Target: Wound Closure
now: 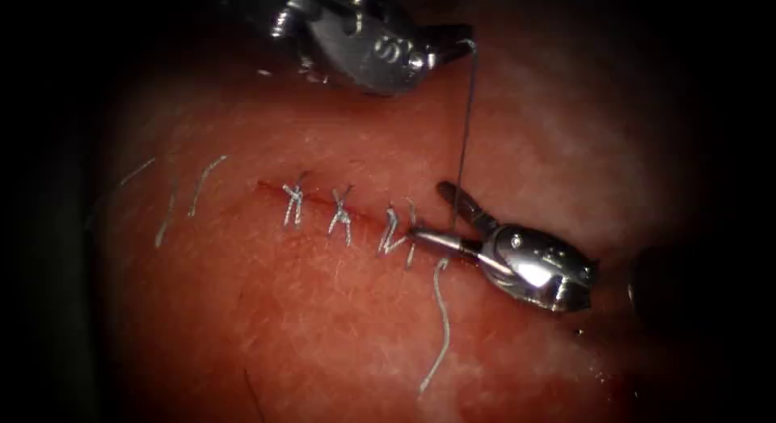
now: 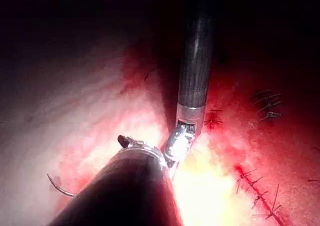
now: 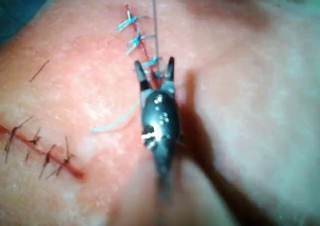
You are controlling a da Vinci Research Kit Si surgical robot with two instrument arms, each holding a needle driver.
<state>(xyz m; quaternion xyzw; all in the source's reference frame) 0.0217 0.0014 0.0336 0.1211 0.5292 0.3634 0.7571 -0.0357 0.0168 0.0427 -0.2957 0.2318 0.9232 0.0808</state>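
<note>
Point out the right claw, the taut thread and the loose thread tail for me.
right claw (image 1: 440,217): endoscope view, midway between its open tips.
taut thread (image 1: 466,124): endoscope view, mid-strand.
loose thread tail (image 1: 442,326): endoscope view, middle of the tail lying on the tissue.

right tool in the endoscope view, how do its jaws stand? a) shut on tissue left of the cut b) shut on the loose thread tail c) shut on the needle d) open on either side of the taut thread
d: the right tool has its jaws spread at the cut's right end, the thread running up between them to the left tool.
</note>
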